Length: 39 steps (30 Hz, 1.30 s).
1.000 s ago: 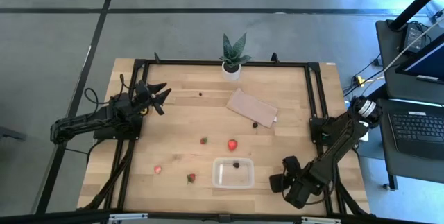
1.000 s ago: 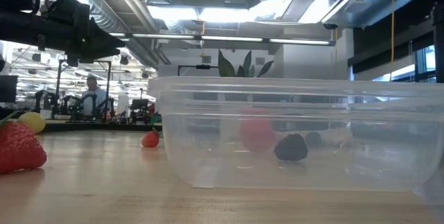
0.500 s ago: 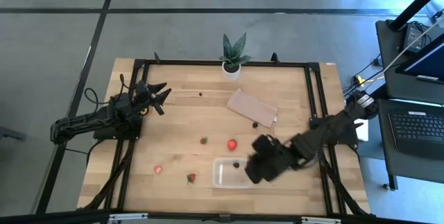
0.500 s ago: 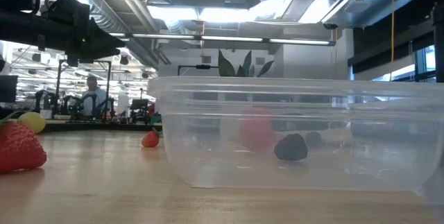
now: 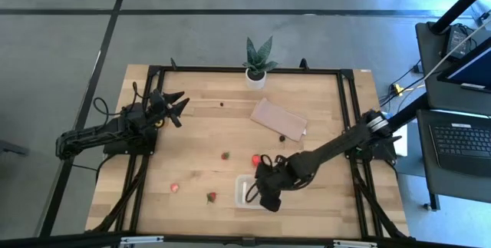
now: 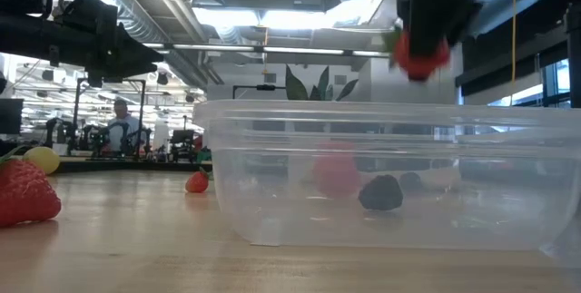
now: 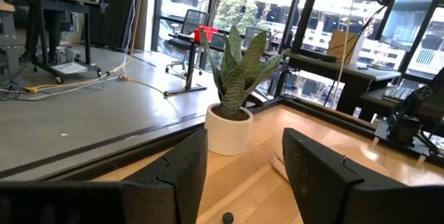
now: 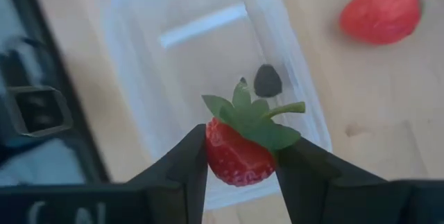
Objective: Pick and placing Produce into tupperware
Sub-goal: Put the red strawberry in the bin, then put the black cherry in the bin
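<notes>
Red strawberry (image 8: pixel 239 156) with green top clamped between right gripper (image 8: pixel 241 158) fingers, held in the air directly above the clear tupperware (image 5: pixel 246 195). Inside the tupperware, below the gripper, one dark berry (image 8: pixel 267 80). Another strawberry (image 8: pixel 381 10) lies on the wooden bench (image 5: pixel 199 137) just outside the tupperware, beyond the gripper. More strawberries (image 5: pixel 174 188) loose on bench, well apart from the gripper toward the left arm's side. Left gripper (image 5: pixel 177 104) waits far off near the bench's far left edge, fingers (image 7: pixel 179 172) apart, nothing between them; potted plant (image 7: pixel 234 92) ahead of it.
</notes>
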Each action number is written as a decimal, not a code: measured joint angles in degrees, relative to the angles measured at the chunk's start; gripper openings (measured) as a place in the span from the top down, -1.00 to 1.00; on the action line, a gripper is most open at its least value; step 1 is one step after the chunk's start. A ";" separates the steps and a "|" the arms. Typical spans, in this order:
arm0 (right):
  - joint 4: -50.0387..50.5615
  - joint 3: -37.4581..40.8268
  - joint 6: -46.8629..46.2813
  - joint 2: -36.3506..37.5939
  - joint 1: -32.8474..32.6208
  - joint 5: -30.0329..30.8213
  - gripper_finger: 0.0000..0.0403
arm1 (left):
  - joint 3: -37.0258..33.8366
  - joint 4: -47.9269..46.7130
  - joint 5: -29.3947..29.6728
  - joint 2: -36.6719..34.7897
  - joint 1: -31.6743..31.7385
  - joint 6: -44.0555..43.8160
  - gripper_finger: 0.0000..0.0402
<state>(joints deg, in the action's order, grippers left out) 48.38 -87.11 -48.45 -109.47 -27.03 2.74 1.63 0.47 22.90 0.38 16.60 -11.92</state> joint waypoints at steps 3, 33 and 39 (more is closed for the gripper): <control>-0.02 0.00 1.54 -2.86 0.03 -0.05 0.29 | 0.00 0.00 0.00 -0.01 0.00 0.00 0.11; 5.24 -0.02 3.71 -3.47 2.40 -2.10 -0.30 | 0.00 0.02 0.00 -0.01 0.00 0.02 0.11; 10.98 -0.02 4.80 5.98 7.17 -1.52 -0.32 | 0.00 0.02 0.00 0.01 -0.02 0.02 0.11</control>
<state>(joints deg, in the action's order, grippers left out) 59.36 -87.13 -43.65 -103.49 -19.86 1.22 1.63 0.49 22.90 0.38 16.58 -11.90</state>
